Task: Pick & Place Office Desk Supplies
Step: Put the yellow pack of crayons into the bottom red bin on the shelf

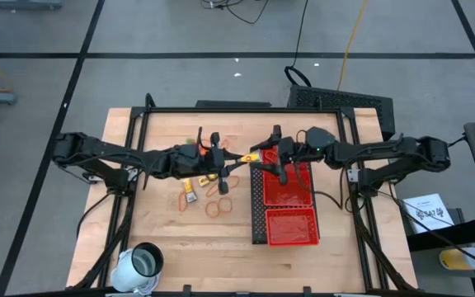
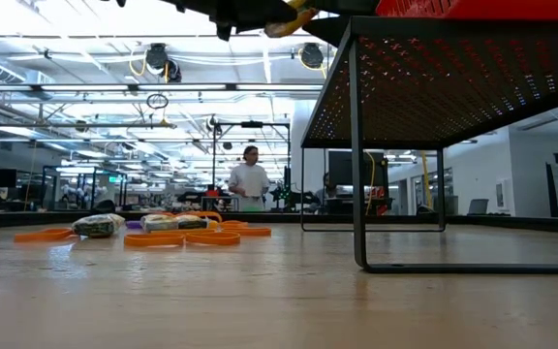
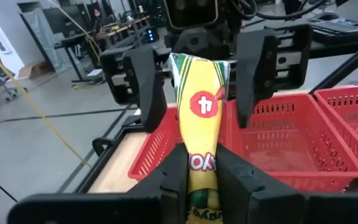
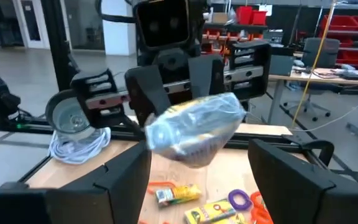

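Two grippers meet mid-table in the high view: left gripper (image 1: 231,158) holds a yellow packet (image 1: 254,155) out toward the right gripper (image 1: 272,158), at the far left corner of the red tray (image 1: 291,227). Rubber bands (image 1: 218,206) and another packet (image 1: 189,193) lie loose on the table (image 1: 163,239); a white cup (image 1: 141,262) sits at the corner.

Low view: bands and packets lie apart from the tray's legs.

Left wrist view: fingers pinched on the packet (image 3: 202,134); the right gripper's fingers (image 3: 145,84) stand wide either side of it, not touching.

Right wrist view: packet end (image 4: 194,130) sits between its spread fingers.

Judgement: handover under way. Next, right closes before left lets go, then carries it over a tray compartment.
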